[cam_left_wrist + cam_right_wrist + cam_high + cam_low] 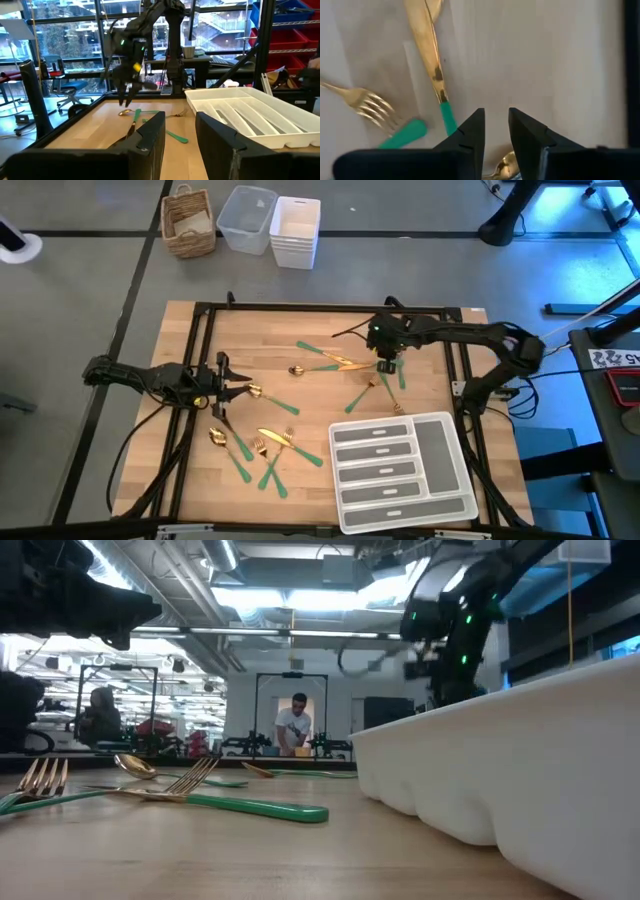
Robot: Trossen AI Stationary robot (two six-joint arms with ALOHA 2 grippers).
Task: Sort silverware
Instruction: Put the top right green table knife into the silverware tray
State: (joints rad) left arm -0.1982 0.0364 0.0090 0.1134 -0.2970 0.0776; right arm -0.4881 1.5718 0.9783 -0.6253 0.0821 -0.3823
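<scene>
Green-handled silverware (270, 442) lies scattered across the middle of the wooden table (300, 480). The right gripper (385, 362) hangs open above centre-right pieces. The left gripper (232, 387) waits open at centre-left. White tray (445, 442) sits lower right. No readable writing.

Desk (300, 410) evenly, brightly lit from above in high view; shadows soft and short. Blue cast seen on floor at upper right. Low view backlit by ceiling strip lights (300, 600); white tray (520, 770) near lens blurred, arms rendered as dark silhouettes. Left wrist view backlit by windows (75, 35). Right wrist view soft, washed out; glare noted on gold knife (427, 45).
</scene>
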